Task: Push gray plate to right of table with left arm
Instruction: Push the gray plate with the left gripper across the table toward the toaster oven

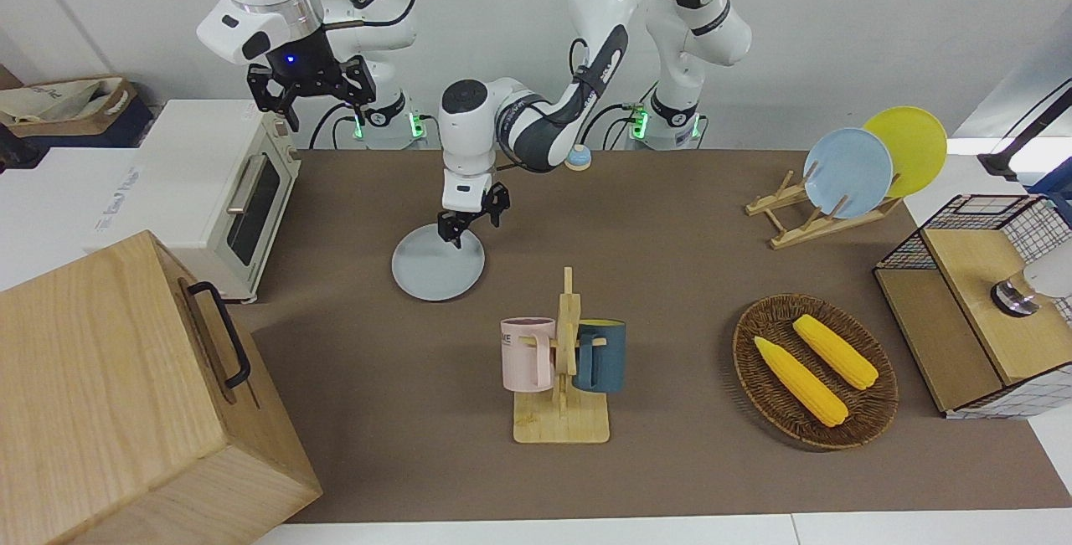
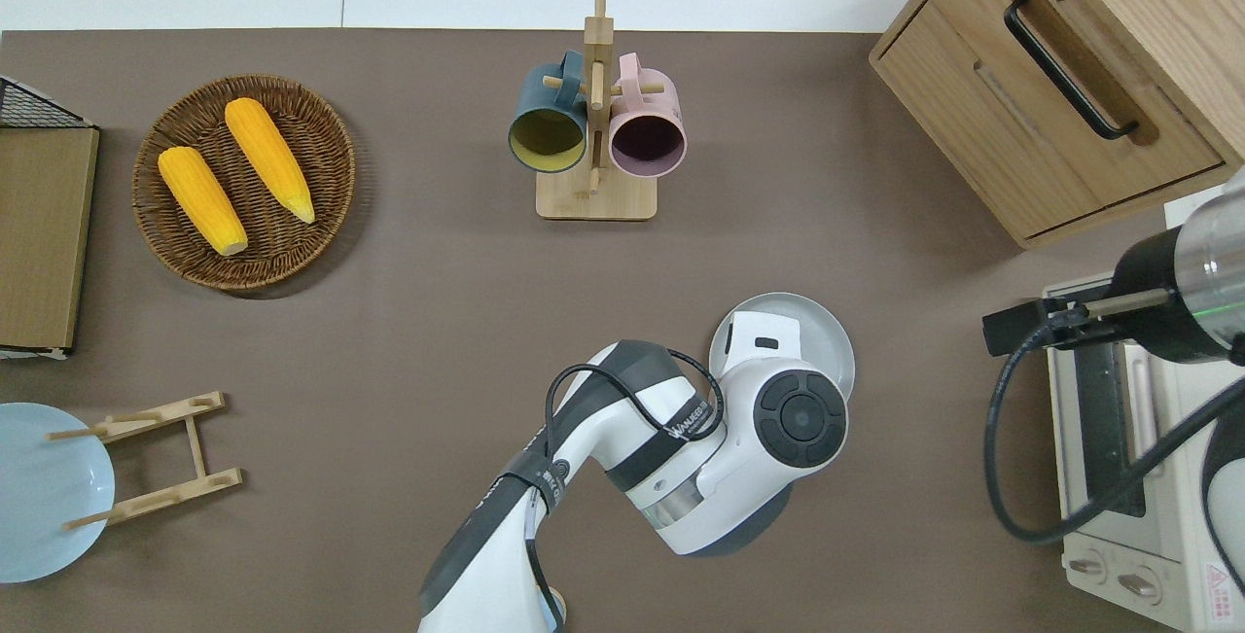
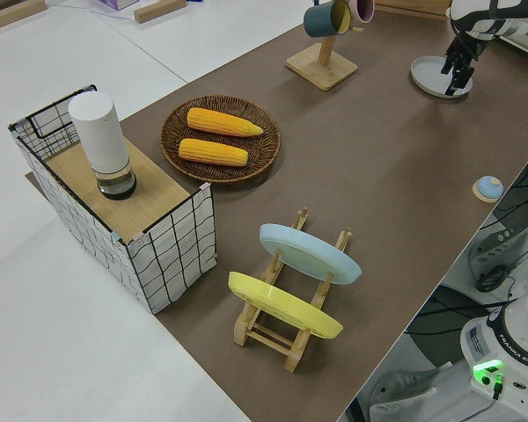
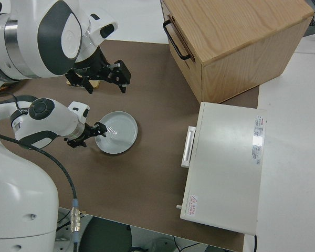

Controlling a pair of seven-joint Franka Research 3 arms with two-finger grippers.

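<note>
- The gray plate [image 1: 437, 264], a round, shallow, smooth disc with a low raised rim, lies flat on the bench [image 1: 670, 277], toward the right arm's end and nearer to the robots than the mug rack [image 1: 563, 361].
- The left gripper [image 1: 456, 233], small and black on a glossy white jointed arm [image 1: 536, 122], reaches down onto the plate at the edge nearest the robots. Its fingers [image 4: 97, 127] are spread wide with nothing between them; whether they touch the plate surface cannot be told.
- The bench has a matte brown cover with white edges.
- The mug rack is pale wood on a flat square base, with a pink mug [image 1: 528, 352] and a dark teal mug [image 1: 600, 355] hung on its pegs.
- A dark woven basket [image 1: 814, 371], round and shallow, holds two yellow corn cobs [image 1: 800, 380].
- A slatted wooden plate rack [image 1: 816, 214] props a sky-blue plate [image 1: 847, 172] and a yellow plate [image 1: 909, 147] on edge.
- A cream toaster oven [image 1: 222, 189] and a light wooden cabinet [image 1: 126, 394] with a black handle stand at the right arm's end.
- The right arm is parked; its gripper [image 1: 311, 86] has the fingers spread.
</note>
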